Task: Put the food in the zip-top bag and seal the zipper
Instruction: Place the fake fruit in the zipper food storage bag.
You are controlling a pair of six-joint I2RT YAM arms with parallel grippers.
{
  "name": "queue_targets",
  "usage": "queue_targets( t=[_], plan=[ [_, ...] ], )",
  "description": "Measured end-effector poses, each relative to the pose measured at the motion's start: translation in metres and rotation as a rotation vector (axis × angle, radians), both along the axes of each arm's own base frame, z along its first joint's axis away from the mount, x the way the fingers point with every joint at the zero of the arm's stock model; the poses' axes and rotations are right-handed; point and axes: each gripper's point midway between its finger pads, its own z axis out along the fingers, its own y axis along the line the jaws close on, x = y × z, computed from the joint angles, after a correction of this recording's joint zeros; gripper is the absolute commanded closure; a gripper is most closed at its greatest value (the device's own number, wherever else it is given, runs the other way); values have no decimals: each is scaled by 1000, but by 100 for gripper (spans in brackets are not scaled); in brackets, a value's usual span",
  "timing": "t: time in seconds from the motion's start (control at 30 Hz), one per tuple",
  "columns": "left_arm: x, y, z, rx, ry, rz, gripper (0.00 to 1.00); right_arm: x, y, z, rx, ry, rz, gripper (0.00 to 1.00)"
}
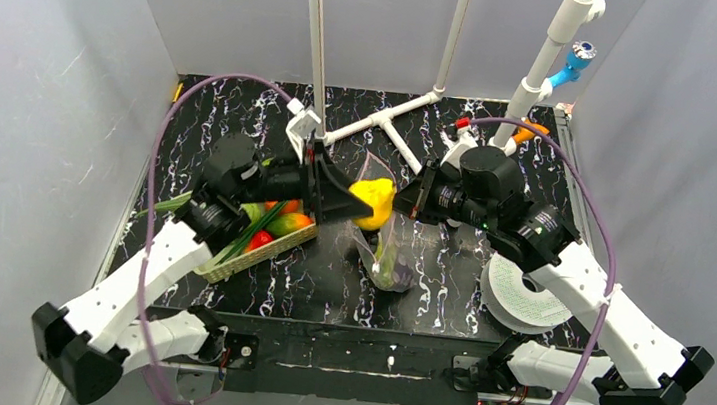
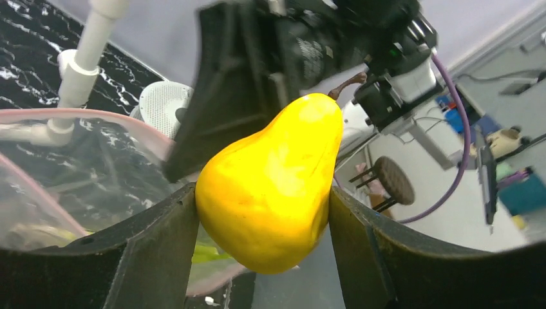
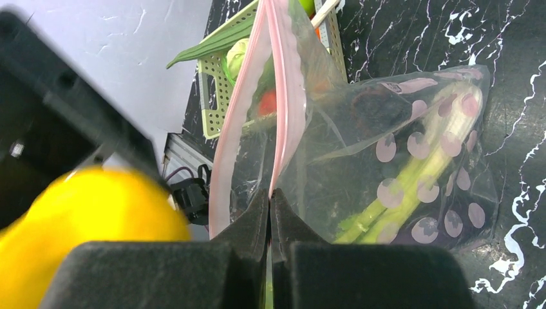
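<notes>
A yellow pear is pinched between the fingers of my left gripper, held in the air just beside the raised mouth of the zip-top bag. My right gripper is shut on one lip of the bag's pink zipper, lifting it so the mouth gapes. Inside the bag lies a pale green leek stalk with pinkish-purple dots printed on the film around it. More food sits in the woven basket at the left.
A white perforated disc lies on the table under the right arm. A white pipe frame stands at the back centre, with an orange piece by the back right post. Grey walls close in both sides.
</notes>
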Motion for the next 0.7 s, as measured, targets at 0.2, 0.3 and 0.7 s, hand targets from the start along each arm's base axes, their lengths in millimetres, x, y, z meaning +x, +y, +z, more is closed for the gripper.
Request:
queue_targets(
  t=[0.2,0.3,0.7],
  plan=[
    [-33,3,13,19,-163,60,90,-3,-4,8,17,-19,-4,99],
    [-23,4,-1,61,-146,127,86,-4,-8,13,27,-33,-12,99],
    [4,-1,-70,286,9,215,52,-6,-11,8,27,-31,-19,99]
  ],
)
